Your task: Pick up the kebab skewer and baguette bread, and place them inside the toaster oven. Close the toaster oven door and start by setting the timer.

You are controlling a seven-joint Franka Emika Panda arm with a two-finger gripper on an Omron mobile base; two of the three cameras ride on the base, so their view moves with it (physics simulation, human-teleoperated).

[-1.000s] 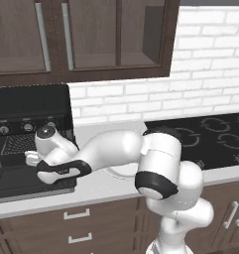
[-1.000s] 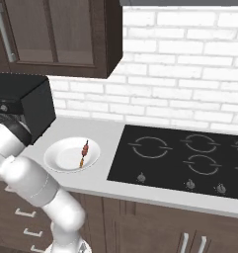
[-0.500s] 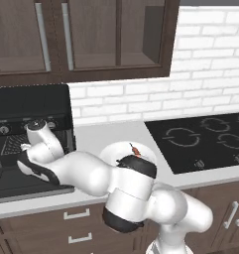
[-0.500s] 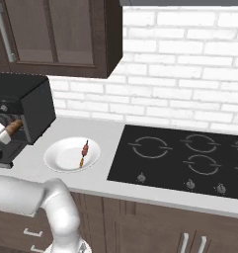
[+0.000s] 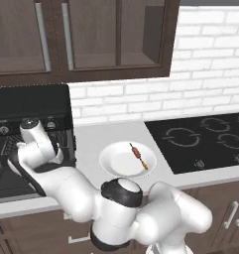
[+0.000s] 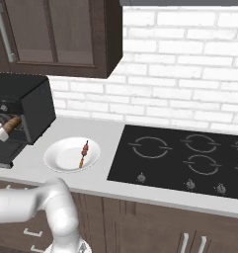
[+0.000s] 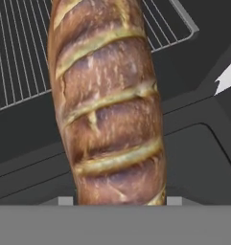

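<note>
Hand view: gripper (image 7: 114,203) pinching the bread (image 7: 107,100) over the oven (image 5: 31,106) rack (image 7: 21,52); skewer (image 5: 139,156) on plate (image 5: 113,163).

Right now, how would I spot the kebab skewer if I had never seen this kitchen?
Find the flat black cooktop set in the grey counter. Just left of it sits a round white plate. The thin kebab skewer with red-brown and orange chunks lies on it, the plate's only item.
</note>
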